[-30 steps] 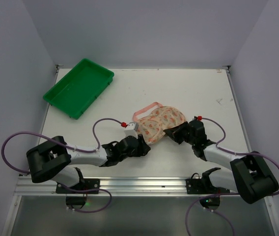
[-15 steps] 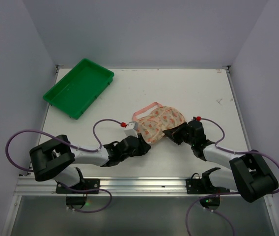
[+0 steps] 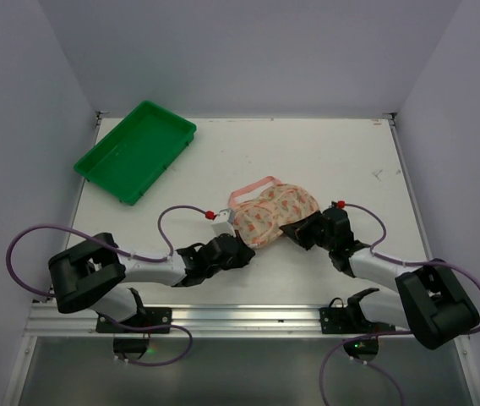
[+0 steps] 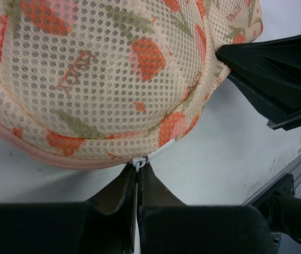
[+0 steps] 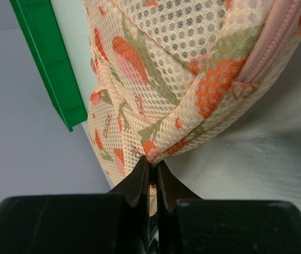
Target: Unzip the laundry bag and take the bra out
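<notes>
Left pincer (image 4: 138, 169) has gone from apart to together in the last second, and its arm has barely moved at the laundry bag (image 3: 274, 211). The bag itself has barely shifted.

White surface (image 3: 333, 156) carries everything. Green tray (image 3: 136, 152) sits at the far-left corner, well apart from the bag. The bag lies mid-surface, slightly right of centre, between the two pincers, print side up, with the pink zipper trim (image 4: 44, 159) running along its near-left edge and a loop of trim showing at the far side.

Right pincer (image 5: 153, 165) is together, clamped on a fold of mesh fabric at the bag's near-right end. Left pincer tips sit at the trim on the bag's near-left lobe, clamped on the small white zipper pull (image 4: 139, 162). The zipper looks closed along the stretch in the left wrist view.
</notes>
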You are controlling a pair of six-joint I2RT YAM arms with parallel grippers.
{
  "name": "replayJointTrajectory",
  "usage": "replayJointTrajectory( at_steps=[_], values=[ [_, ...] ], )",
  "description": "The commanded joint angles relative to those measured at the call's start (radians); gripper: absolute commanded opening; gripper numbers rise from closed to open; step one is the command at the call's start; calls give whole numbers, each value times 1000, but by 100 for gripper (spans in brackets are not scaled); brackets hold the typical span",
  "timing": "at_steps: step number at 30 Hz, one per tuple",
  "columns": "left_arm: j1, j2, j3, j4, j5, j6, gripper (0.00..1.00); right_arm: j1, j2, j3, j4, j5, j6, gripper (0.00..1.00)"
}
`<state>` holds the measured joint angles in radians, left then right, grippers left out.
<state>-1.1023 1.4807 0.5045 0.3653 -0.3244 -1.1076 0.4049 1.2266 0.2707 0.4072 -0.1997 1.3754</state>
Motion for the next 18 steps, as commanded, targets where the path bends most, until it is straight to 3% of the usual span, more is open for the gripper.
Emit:
replayJointTrajectory(
  at_steps=[1, 9, 17, 18],
  values=[
    [-4, -56, -9, -72, -82, -3, 0, 0, -47, 28, -60, 46, -47, 0],
    [18, -263, -93, -279, -189, 28, 0, -84, -44, 178, -292, -23, -304, 0],
    [136, -301, -149, -264, -137, 190, 0, -97, 100, 370, -450, -158, -558, 0],
    [142, -300, -147, -246, -116, 196, 0, -95, 106, 395, -478, -120, -578, 5]
  ],
)
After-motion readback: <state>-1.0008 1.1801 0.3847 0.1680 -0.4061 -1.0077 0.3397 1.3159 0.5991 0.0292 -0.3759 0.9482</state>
